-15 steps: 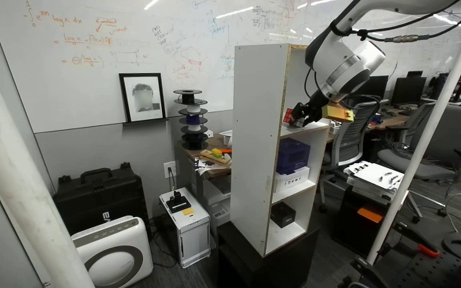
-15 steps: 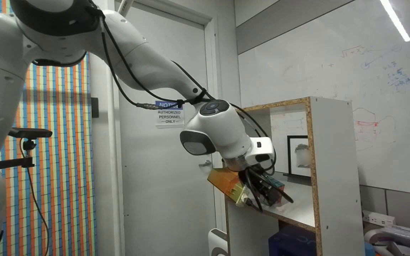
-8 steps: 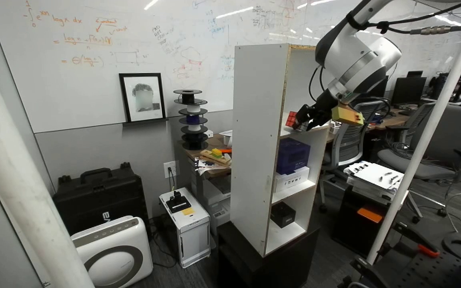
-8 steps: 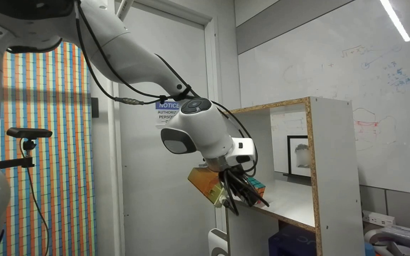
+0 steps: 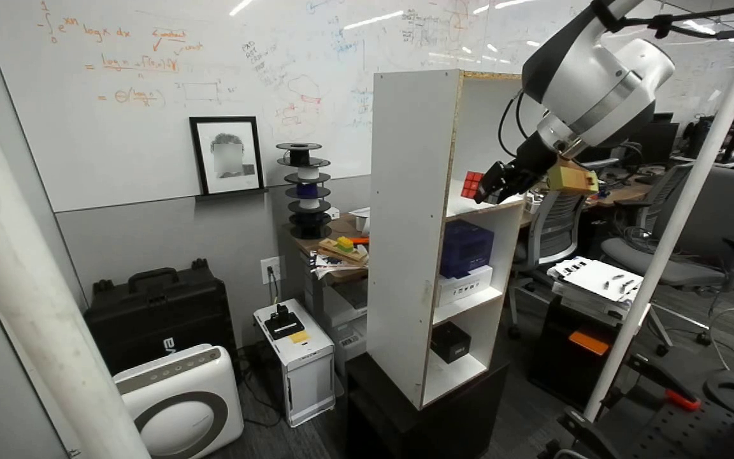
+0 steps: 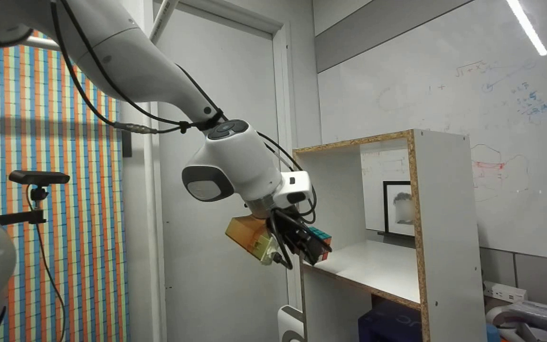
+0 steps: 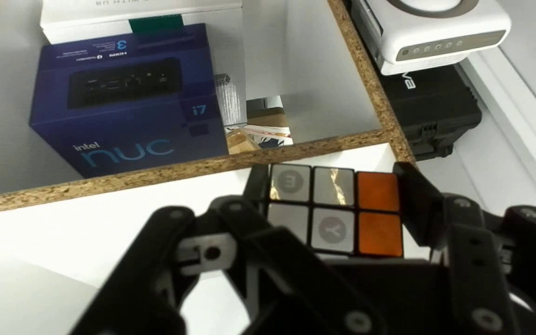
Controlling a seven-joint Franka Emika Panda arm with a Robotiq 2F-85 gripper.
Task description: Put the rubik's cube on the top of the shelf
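The Rubik's cube (image 7: 334, 209) shows white and orange faces between my fingers in the wrist view. A red face of the cube (image 5: 471, 184) and a teal face (image 6: 320, 232) show in the exterior views. My gripper (image 7: 333, 186) is shut on the cube, with a finger on each side. In both exterior views the gripper (image 5: 494, 185) (image 6: 312, 251) is tilted downward at the front opening of the shelf's uppermost compartment, with the cube raised above its floor. The white shelf (image 5: 411, 223) stands upright. Its top board (image 6: 354, 143) is higher than the cube.
A blue NUC box (image 7: 128, 107) on a white box (image 5: 466, 288) fills the middle compartment. A black box (image 5: 450, 342) sits in the lowest. The shelf's side wall (image 6: 447, 228) and chipboard front edges are close to the gripper. A white pole (image 5: 679, 191) stands beside the arm.
My gripper has drawn back toward the front of the uppermost compartment, away from its interior, and risen a little. The cube has moved with it and is now off the compartment floor.
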